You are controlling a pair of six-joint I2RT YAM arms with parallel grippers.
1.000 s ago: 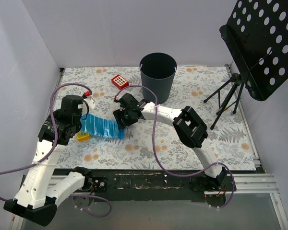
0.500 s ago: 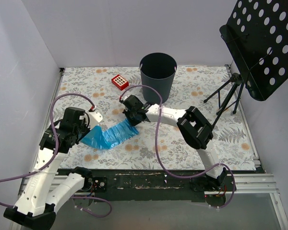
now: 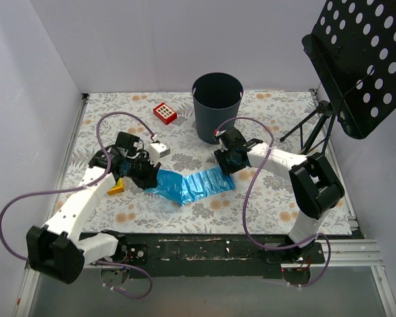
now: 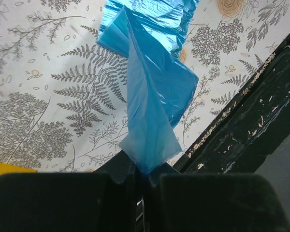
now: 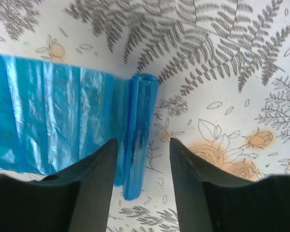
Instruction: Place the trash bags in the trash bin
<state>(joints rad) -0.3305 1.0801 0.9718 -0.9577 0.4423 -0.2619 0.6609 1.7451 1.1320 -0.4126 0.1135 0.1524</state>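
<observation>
- At the left end effector (image 4: pixel 135 179): jaws together, clamped on one end of the trash bag (image 4: pixel 152 92).
- Right end effector (image 5: pixel 143 145): jaws apart, straddling the bag's rolled far end; no grip evident.
- Bag lies stretched along the surface (image 3: pixel 270 198) between both arms, near the trash bin (image 3: pixel 218 122) but outside it.
- Assessment: bag not yet binned; lift, carry and release remain.

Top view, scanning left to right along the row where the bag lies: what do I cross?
In order: yellow block → left hand → blue bag, its left end pinched in that hand → right hand, open around the rolled right end → right arm. The bin and red tile sit farther back, left out.
</observation>
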